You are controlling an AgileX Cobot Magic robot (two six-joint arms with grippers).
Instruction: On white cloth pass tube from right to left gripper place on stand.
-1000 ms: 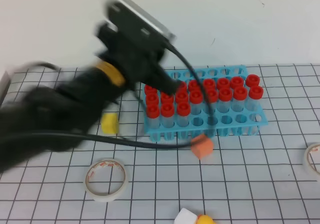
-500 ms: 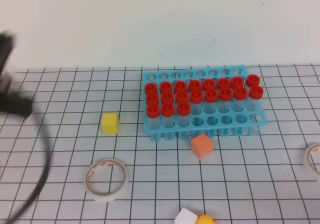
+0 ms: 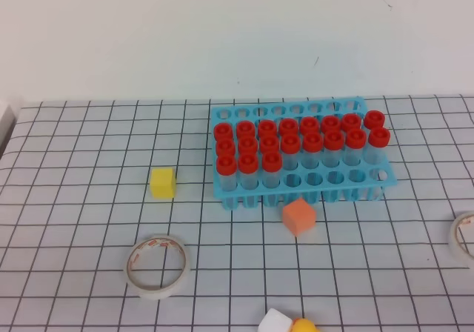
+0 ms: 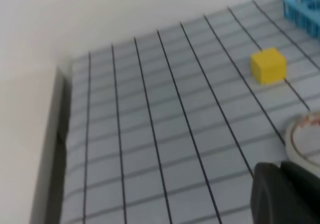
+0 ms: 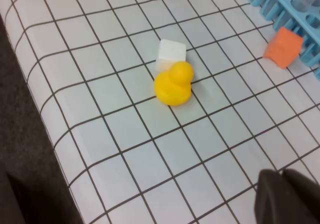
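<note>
The white cloth (image 3: 89, 198) covers the table. The blue stand (image 3: 333, 193) sits at the back centre-right, and its corner shows in the left wrist view (image 4: 302, 4) and the right wrist view (image 5: 280, 6). Several red-capped tubes (image 3: 289, 148) stand upright in it; I cannot tell the task's tube from the others, and none lies loose. Neither gripper shows in the exterior view. Only a black tip of the left gripper (image 4: 282, 184) and of the right gripper (image 5: 285, 194) shows at each wrist view's lower right. Nothing shows in either.
A yellow cube (image 3: 162, 183) lies left of the stand and an orange cube (image 3: 299, 217) in front of it. A tape roll (image 3: 156, 264) lies front left, another (image 3: 465, 234) at the right edge. A yellow duck (image 5: 173, 85) and a white cube (image 5: 170, 54) lie near the front edge.
The left arm was over the stand's left end one second ago. It has drawn back to the left and out of the exterior view. The stand and tubes have not moved.
</note>
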